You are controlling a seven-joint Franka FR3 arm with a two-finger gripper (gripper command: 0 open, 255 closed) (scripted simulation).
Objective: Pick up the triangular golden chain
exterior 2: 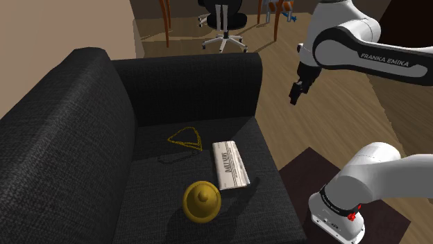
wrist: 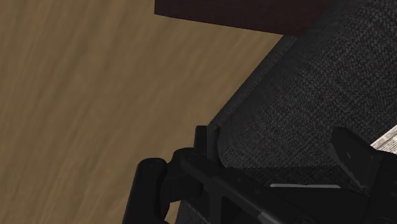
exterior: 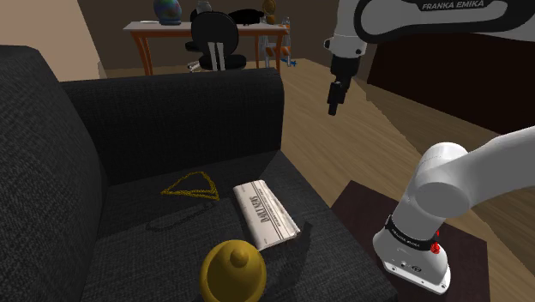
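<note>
Pick not started: golden chain (exterior: 190, 186) lies untouched on sofa (exterior: 171, 111) seat.
Gripper (exterior: 333, 96) hangs well apart, fingers (wrist: 153, 188) spread, empty.

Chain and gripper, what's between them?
Shoulder view: just bare sofa seat and the backrest end between the chain and the raised gripper; the newspaper lies aside.

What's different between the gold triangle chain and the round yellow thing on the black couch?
The chain is a thin, hollow triangle lying flat. The round thing is a solid dome with a knob on top, and it stands taller. The chain lies nearer the backrest, while the round thing sits near the seat's middle. The round thing also looks much bulkier than the chain. Both are golden yellow and rest on the black couch.
</note>
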